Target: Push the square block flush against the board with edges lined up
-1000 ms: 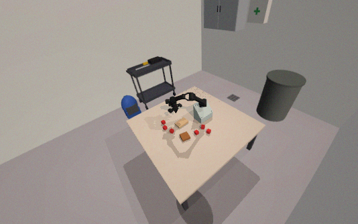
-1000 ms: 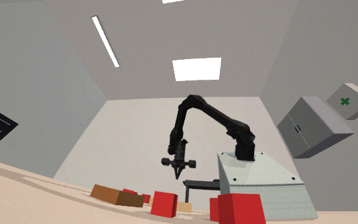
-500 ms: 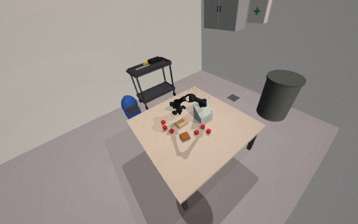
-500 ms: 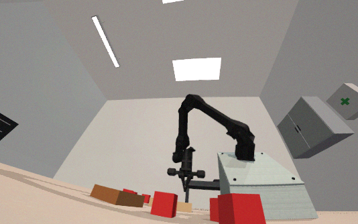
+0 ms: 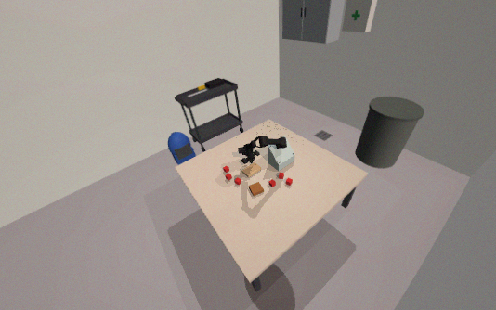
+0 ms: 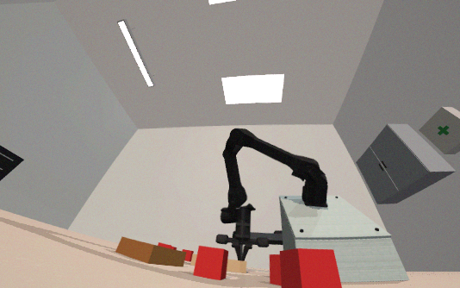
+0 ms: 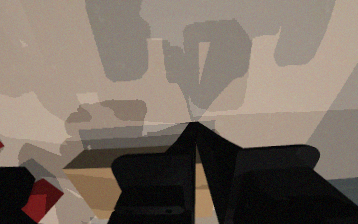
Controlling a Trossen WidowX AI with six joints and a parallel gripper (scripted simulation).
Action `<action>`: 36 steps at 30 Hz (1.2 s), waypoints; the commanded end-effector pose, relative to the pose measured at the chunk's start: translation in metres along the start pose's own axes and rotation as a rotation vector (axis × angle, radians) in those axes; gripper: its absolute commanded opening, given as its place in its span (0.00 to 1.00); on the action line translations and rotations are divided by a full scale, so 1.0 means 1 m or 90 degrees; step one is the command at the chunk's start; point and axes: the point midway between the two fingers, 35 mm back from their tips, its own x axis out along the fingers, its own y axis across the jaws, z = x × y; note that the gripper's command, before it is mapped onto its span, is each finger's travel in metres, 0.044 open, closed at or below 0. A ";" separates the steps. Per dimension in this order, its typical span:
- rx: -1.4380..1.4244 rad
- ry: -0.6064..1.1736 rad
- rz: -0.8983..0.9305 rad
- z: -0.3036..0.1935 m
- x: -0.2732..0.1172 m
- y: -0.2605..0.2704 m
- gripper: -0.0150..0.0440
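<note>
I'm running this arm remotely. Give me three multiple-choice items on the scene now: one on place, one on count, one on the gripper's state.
1. Where is the brown block?
A) On the cart
B) On the table, apart from the tan board
C) On top of the tan board

2. How many red cubes are on the table?
A) Three
B) Four
C) Six

3. How is the gripper?
A) Closed, holding nothing
B) Wide open
C) Closed on a red cube

1 B: the top view shows bare tabletop between the two.
2 C: the top view shows three on each side of the brown block.
3 A: the wrist view shows the fingertips meeting with nothing between them.
</note>
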 end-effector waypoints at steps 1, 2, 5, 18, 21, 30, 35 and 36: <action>0.001 0.001 0.007 -0.002 0.001 0.002 0.25; 0.001 0.001 0.007 -0.002 0.001 0.002 0.25; 0.001 0.001 0.006 -0.005 0.001 0.003 0.25; 0.002 0.000 0.006 -0.018 0.001 0.004 0.25; 0.002 -0.001 0.006 -0.021 0.001 0.005 0.25; 0.002 -0.001 0.006 -0.030 0.001 0.006 0.25; 0.002 -0.001 0.006 -0.035 0.001 0.006 0.25; 0.002 -0.001 0.006 -0.036 0.001 0.006 0.25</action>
